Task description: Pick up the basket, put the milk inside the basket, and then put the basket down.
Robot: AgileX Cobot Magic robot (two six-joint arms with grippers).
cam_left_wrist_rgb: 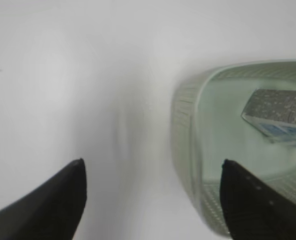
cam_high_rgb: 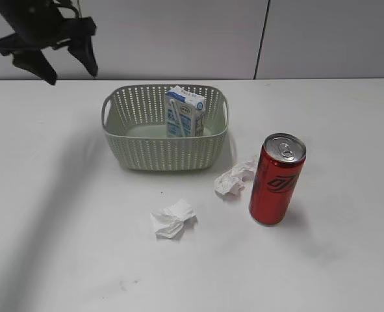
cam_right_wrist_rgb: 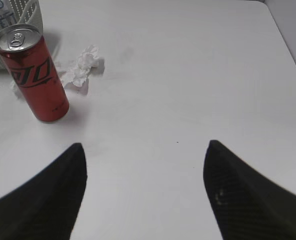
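Observation:
The pale sage-green basket (cam_high_rgb: 166,153) stands on the white table in the exterior view. The white and blue milk carton (cam_high_rgb: 185,112) stands upright inside it, toward the right. My left gripper (cam_high_rgb: 71,69) is open and empty, raised above the table to the upper left of the basket. In the left wrist view the gripper (cam_left_wrist_rgb: 153,172) looks down on bare table, with the blurred basket (cam_left_wrist_rgb: 188,165) and the milk (cam_left_wrist_rgb: 278,117) at the right. My right gripper (cam_right_wrist_rgb: 145,150) is open and empty over bare table; it is out of the exterior view.
A tall red soda can (cam_high_rgb: 276,180) stands right of the basket and also shows in the right wrist view (cam_right_wrist_rgb: 35,75). One crumpled tissue (cam_high_rgb: 234,179) lies between can and basket, another (cam_high_rgb: 172,220) in front of the basket. A grey wall runs behind the table.

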